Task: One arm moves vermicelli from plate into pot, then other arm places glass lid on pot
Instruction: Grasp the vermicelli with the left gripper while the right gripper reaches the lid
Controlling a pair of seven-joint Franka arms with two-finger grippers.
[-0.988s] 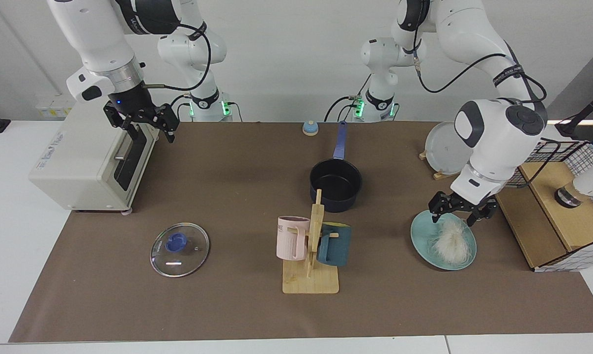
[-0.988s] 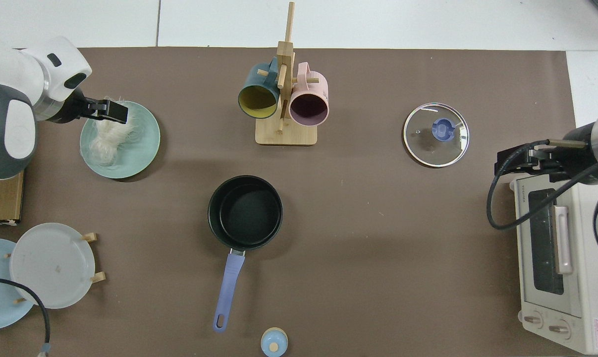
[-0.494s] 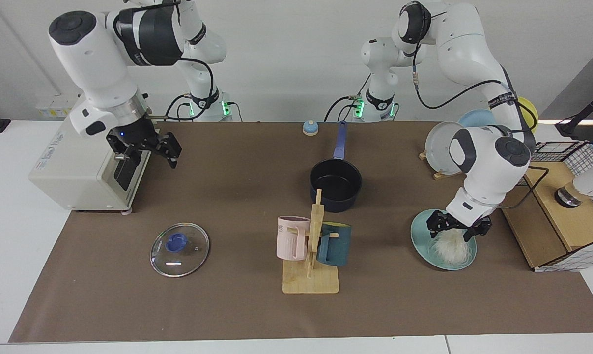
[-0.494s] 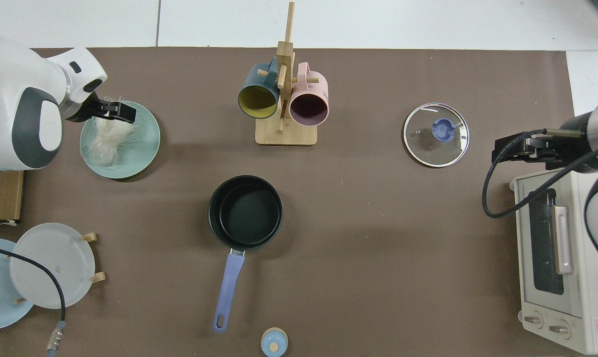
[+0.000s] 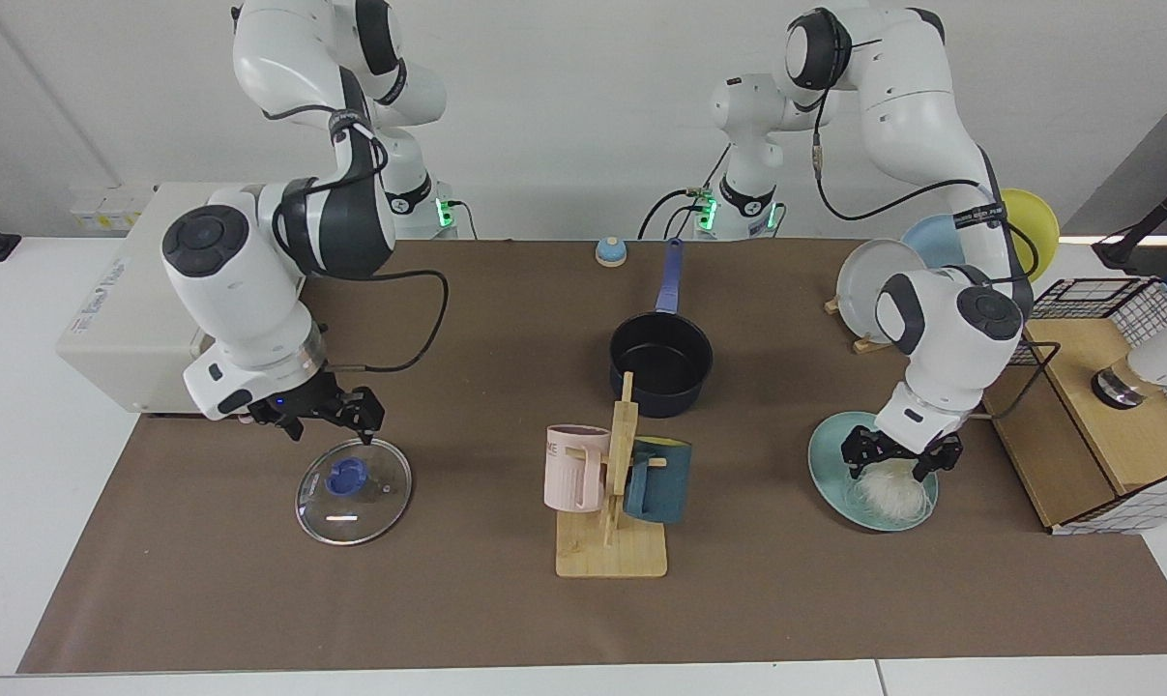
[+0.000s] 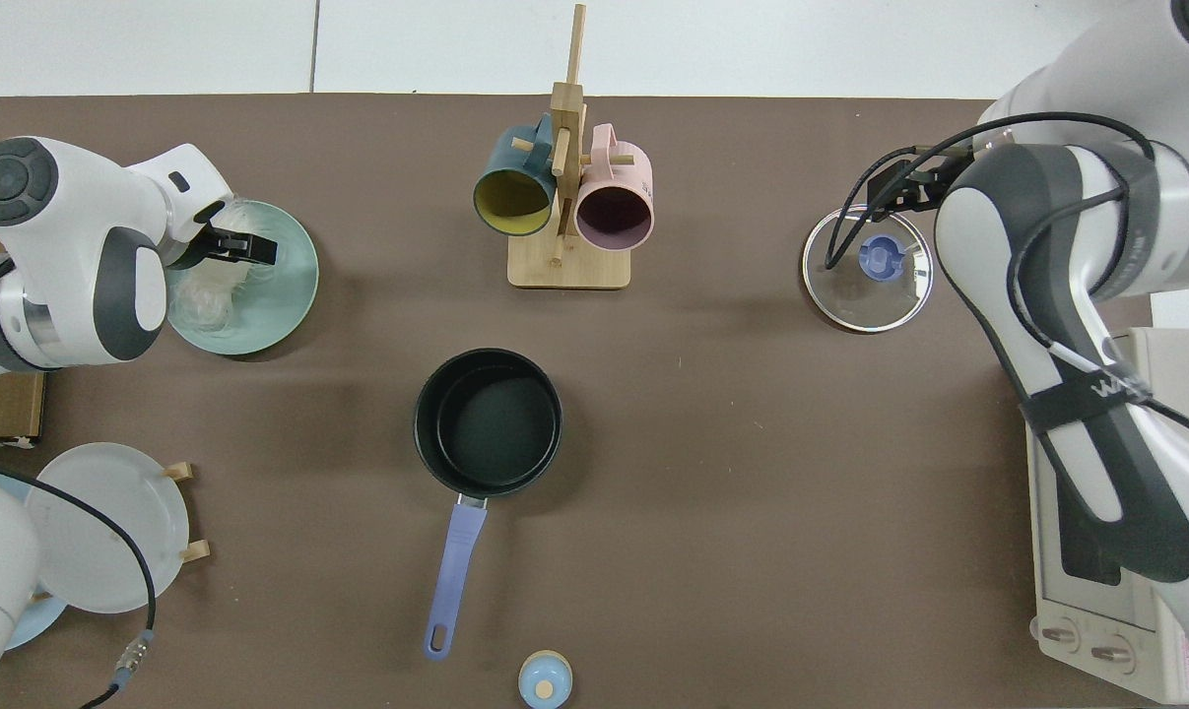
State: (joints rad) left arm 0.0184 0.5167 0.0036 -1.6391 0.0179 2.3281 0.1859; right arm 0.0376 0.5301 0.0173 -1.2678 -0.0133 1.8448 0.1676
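You have white vermicelli point(image 5: 889, 491) on the teal plate point(image 5: 828, 480), the empty navy pot point(image 5: 660, 362) mid-table, and the glass lid point(image 5: 353, 490) lying flat, knob up.

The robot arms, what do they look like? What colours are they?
Both arms are chunky white tubes with black or dark grey joint bands and round caps. Black cables loop along them, and green lights glow at their bases. The left end effector and right end effector are small black two-finger claws.

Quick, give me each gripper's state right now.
Left gripper: jaws open, down astride the vermicelli on the plate.
Right gripper: jaws open, empty, still high above the glass lid.
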